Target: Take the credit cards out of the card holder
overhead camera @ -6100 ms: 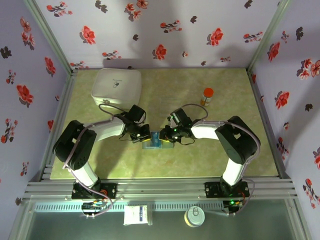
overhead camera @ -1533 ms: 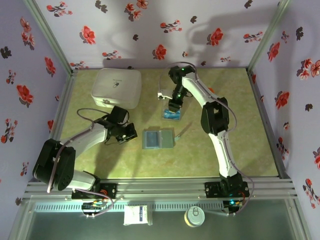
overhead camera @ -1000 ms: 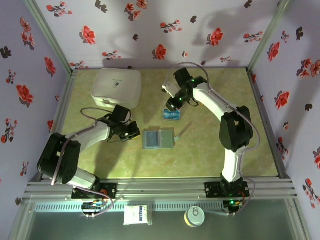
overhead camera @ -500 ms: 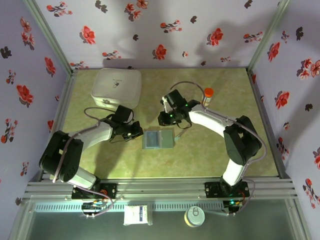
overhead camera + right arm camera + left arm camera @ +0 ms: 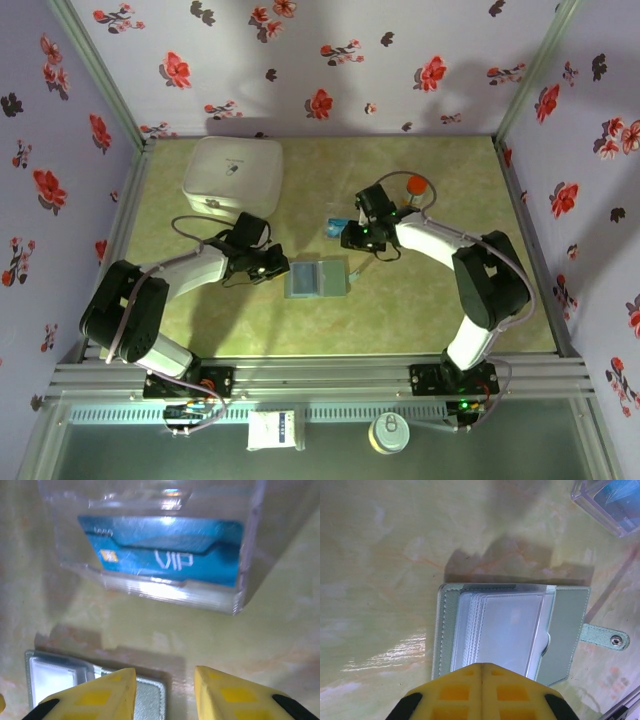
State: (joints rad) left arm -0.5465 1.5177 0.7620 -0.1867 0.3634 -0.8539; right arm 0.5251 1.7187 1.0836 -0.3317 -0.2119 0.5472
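Starting with the big stuff: one white box (image 5: 232, 172) sits well off beyond the left gripper (image 5: 482, 669) and isn't part of this.

Next down is the one card holder (image 5: 566, 630), lying open and flat just ahead of and partly under the left gripper's tips. Its long axis runs crosswise to those jaws, and the little tab (image 5: 603, 637) sticks out on the end toward the right arm. The stack of clear sleeves (image 5: 512, 630) looks blank on top. Whether anything's tucked in the ones behind, I can't tell.

The left jaws are pressed shut with nothing between them. I can't tell if they actually touch the holder or just hang over its near edge.

The right gripper (image 5: 162, 680) has its jaws parted, also empty. From there the holder is back and off to one side, with just a corner of it by one fingertip, so I'd call the left arm the nearer one. My guess is the right jaws need to swing back over the sleeves for any next pull.

Straight ahead of the right jaws is one clear case (image 5: 165, 591), and in it one blue card (image 5: 165, 555) — the only card I can count. One orange-capped bottle (image 5: 415, 190) stands beyond that gripper, apart from everything.
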